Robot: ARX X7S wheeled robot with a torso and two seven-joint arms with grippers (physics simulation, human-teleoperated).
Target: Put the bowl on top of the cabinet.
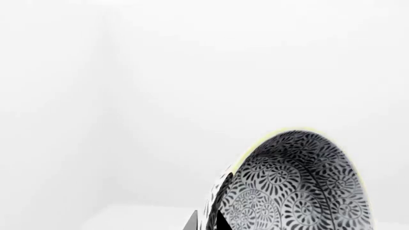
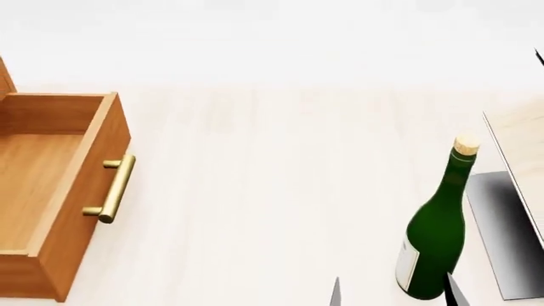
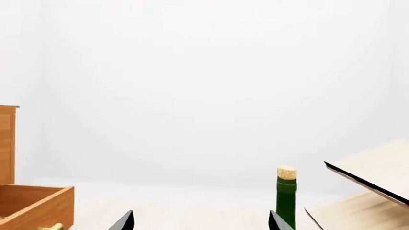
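In the left wrist view the bowl fills the near corner, tilted so its dark speckled inside faces the camera against a blank white background. My left gripper is shut on the bowl's rim, one finger outside the wall and one inside. Neither the bowl nor this gripper shows in the head view. The orange-brown cabinet stands at the left with a drawer pulled open and a brass handle; its top is out of view. My right gripper hangs open and holds nothing.
A green bottle with a cork stands upright right beside the right gripper's outer finger. A pale wooden rack on a dark base stands at the far right. The light wooden table lies between cabinet and bottle.
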